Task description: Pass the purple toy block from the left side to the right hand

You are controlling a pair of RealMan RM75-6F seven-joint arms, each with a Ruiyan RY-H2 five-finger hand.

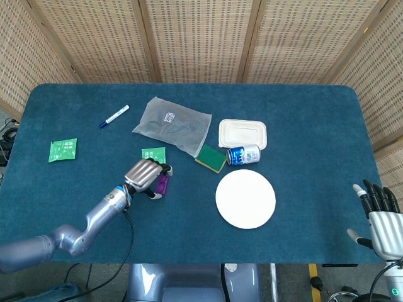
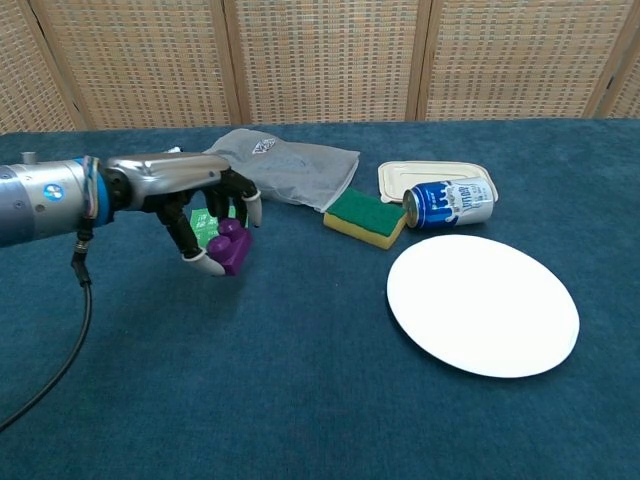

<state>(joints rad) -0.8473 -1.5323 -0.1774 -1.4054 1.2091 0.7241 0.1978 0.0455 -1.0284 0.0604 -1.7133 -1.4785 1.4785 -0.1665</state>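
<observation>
My left hand point(image 1: 143, 175) point(image 2: 196, 206) grips the purple toy block point(image 1: 162, 184) point(image 2: 234, 245) from above and holds it above the blue cloth, left of the table's middle. The block hangs under the curled fingers, in front of a green packet point(image 1: 153, 153) point(image 2: 205, 226). My right hand point(image 1: 380, 218) shows only in the head view, at the lower right corner beyond the table's edge. Its fingers are spread and it holds nothing.
A white plate point(image 1: 245, 199) point(image 2: 483, 303) lies right of centre. Behind it are a blue can point(image 1: 243, 155) point(image 2: 449, 203), a green-yellow sponge point(image 1: 211, 158) point(image 2: 366, 217), a white lidded box point(image 1: 242, 133) and a clear bag point(image 1: 172, 124) point(image 2: 271, 167). A marker point(image 1: 114, 116) and another green packet point(image 1: 63, 150) lie far left.
</observation>
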